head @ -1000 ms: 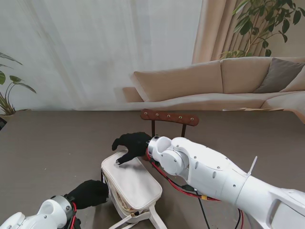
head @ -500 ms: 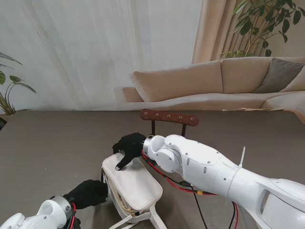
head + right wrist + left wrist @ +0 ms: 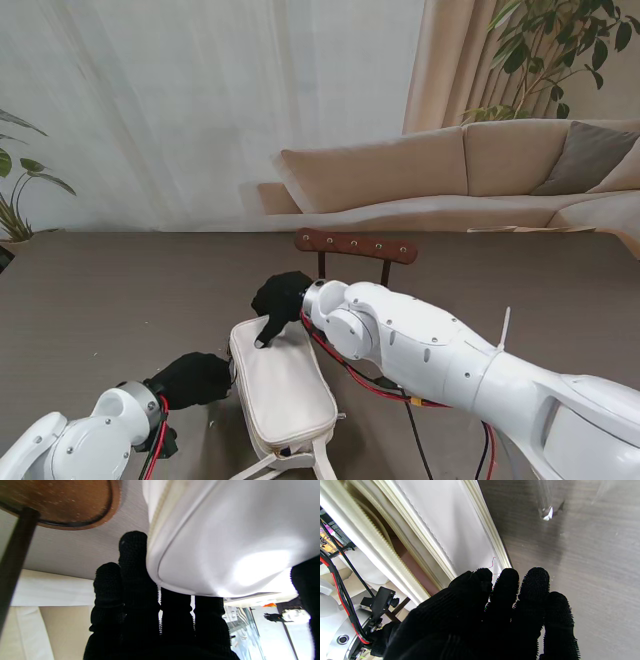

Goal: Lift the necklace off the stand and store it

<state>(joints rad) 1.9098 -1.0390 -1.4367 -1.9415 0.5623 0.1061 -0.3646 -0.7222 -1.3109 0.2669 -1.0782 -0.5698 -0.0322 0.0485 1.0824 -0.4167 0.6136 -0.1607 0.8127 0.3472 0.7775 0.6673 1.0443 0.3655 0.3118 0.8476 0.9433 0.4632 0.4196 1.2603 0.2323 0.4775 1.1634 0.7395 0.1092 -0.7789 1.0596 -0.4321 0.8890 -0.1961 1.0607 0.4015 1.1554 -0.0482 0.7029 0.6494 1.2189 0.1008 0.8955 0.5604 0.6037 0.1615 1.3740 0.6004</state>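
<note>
White pouch (image 3: pixel 283 388) (zip partly open, contents unseen) between both hands.

cream zippered bag (image 3: pixel 283 385) lies on its side near me, brown necklace stand (image 3: pixel 356 246) upright behind it.

I count 1 cream zip bag (image 3: pixel 284 385) on the desk (image 3: pixel 100 300), w/ 2 straps (image 3: pixel 300 462) trailing off its near end. 1 wooden necklace stand (image 3: pixel 356 246) w/ 2 dark posts under its top bar, and approx 5 small pegs along that bar, hard to be sure at this res. No. of necklaces: can't tell, none I can make out. 2 robot hands, both black-gloved: 1 left robot hand (image 3: pixel 190 378), 1 right robot hand (image 3: pixel 279 302). Left wrist cam: 1 small white scrap (image 3: pixel 547 515) on the desk. Bkgd: 1 beige sofa (image 3: pixel 480 175), 2 potted plants, one far left (image 3: pixel 20 190), one far right (image 3: pixel 550 50).
</note>
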